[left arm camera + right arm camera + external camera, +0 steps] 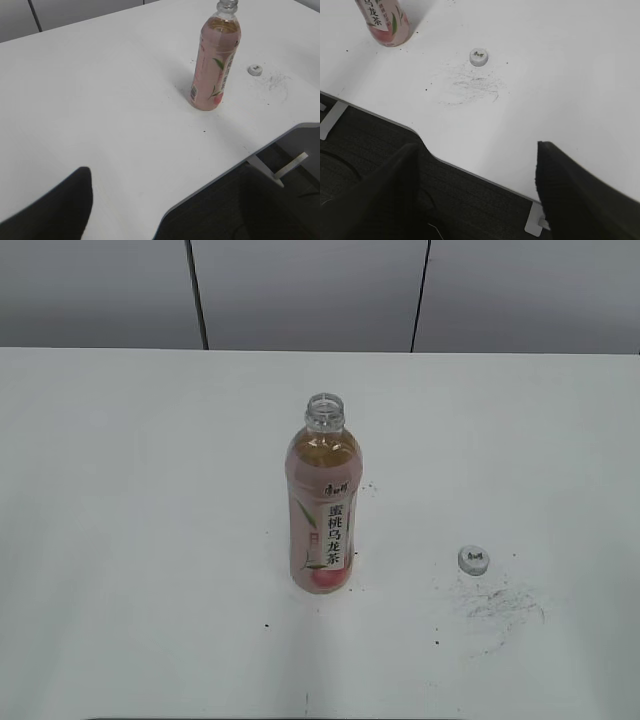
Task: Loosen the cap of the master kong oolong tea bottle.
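The master kong oolong tea bottle (323, 510) stands upright mid-table, with amber tea, a pink peach label and an uncovered mouth. It also shows in the left wrist view (215, 65), and its base shows in the right wrist view (385, 22). The cap (474, 560) lies on the table to the bottle's right, logo up, apart from the bottle (255, 70) (479, 56). Neither gripper shows in the exterior view. My right gripper (477, 200) is open and empty, over the table's front edge, short of the cap. My left gripper (160, 210) shows one dark finger clearly, spread wide, holding nothing, far from the bottle.
The white table (120, 490) has a patch of dark scuff marks (500, 605) just in front of the cap. Its front edge has a curved cut-out (225, 170), with dark floor below. A grey panelled wall (300, 290) stands behind.
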